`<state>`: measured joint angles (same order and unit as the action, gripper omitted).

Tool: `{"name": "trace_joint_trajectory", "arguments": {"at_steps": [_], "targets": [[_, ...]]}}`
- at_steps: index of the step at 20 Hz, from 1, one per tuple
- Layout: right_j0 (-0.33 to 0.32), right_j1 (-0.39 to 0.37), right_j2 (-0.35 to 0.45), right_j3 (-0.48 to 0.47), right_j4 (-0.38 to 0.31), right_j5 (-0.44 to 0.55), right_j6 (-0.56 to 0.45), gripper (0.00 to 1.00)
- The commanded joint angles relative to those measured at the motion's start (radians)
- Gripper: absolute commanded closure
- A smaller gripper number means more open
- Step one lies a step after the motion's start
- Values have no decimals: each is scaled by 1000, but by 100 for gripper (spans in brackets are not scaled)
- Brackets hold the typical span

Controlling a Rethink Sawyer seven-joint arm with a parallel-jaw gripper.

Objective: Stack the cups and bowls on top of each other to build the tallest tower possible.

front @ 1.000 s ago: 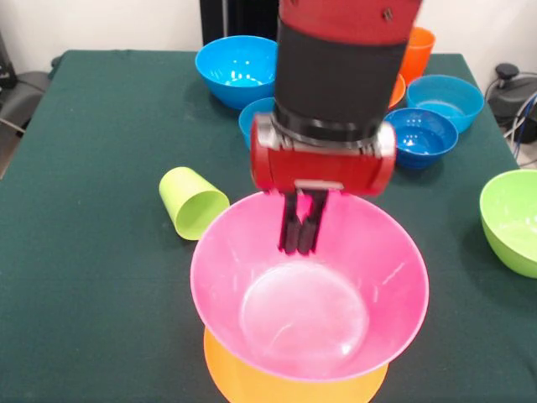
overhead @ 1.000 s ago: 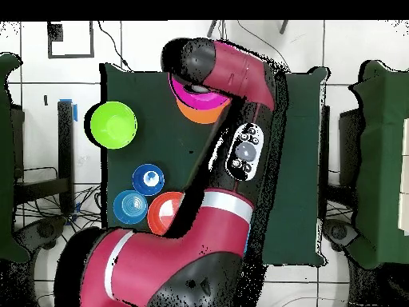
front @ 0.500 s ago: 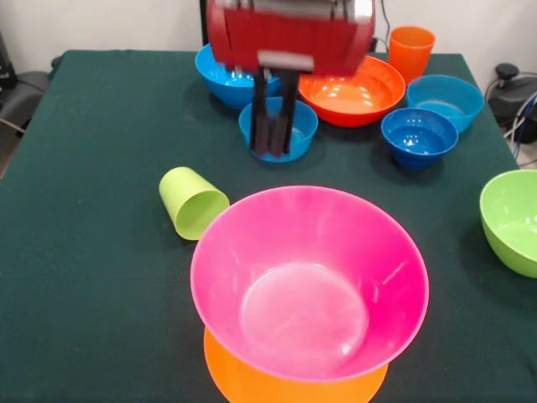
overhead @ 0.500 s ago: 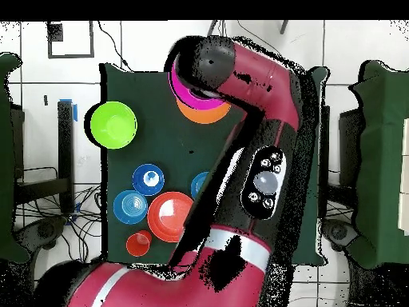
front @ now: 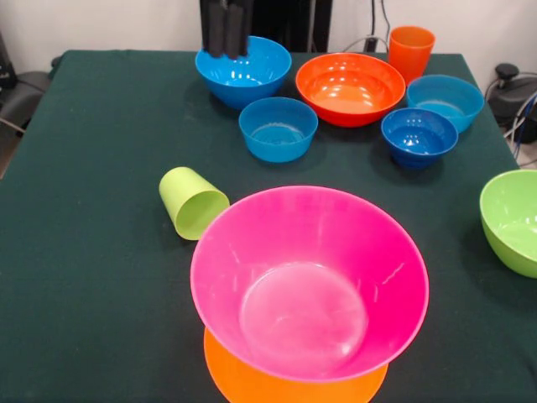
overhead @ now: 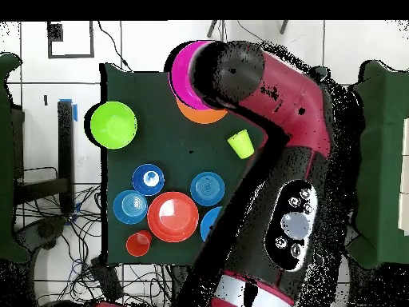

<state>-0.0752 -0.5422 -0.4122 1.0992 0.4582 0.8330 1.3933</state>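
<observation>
The tower stands at the near edge: a large pink bowl sits upright on an upside-down light-orange bowl. A lime green cup lies on its side just left of it. An orange cup stands upright at the far right. My gripper shows only its black tips at the top edge, high up near the pink bowl, shut with nothing in it. In the overhead view the arm hides the gripper and part of the pink bowl.
A red-orange bowl and three small blue bowls cluster at the far side. A lime-green bowl sits at the right edge. The same lime-green bowl lies apart in the overhead view.
The gripper has risen out of the pink bowl and moved to the left, until only its tips show. The pink bowl stays on the orange one.
</observation>
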Motion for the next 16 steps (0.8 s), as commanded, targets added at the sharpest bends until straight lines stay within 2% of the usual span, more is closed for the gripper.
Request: {"name": "trace_joint_trajectory", "arguments": {"at_steps": [1,9,16], "targets": [[-56,-13,116,198,-140,-29,-89,100],[-108,-36,169,255,-170,-66,-102,100],[-106,-84,186,340,-188,-122,-23,100]]}}
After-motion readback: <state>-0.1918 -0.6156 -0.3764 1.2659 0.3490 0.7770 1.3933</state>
